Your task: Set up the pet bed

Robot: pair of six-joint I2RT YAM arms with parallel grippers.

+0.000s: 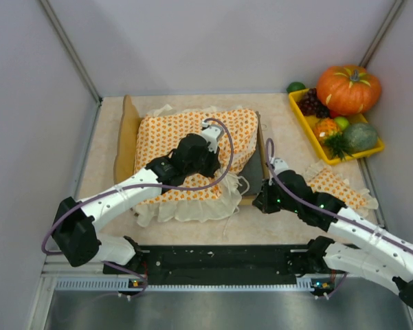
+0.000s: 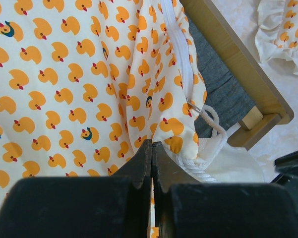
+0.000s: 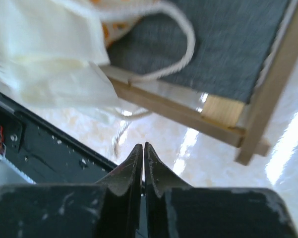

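Observation:
The pet bed [image 1: 127,137] lies mid-table, its headboard at the left. A duck-print ruffled bedspread [image 1: 185,134] covers most of it, leaving the grey base [image 1: 253,168] bare at the right end. My left gripper [image 1: 213,165] is over the bedspread's near right part. In the left wrist view it [image 2: 152,144] is shut, tips against a fold of the bedspread [image 2: 64,89] beside its zip and white cord [image 2: 215,121]; whether fabric is pinched does not show. My right gripper [image 3: 143,146] is shut and empty, just off the bed's near right corner [image 3: 248,144], above the tabletop.
A small duck-print pillow [image 1: 337,184] lies on the table right of the bed. A yellow tray [image 1: 309,127] at the back right holds a pumpkin [image 1: 348,88], grapes and other produce. A black rail [image 1: 220,261] runs along the near edge. Walls close in left, back and right.

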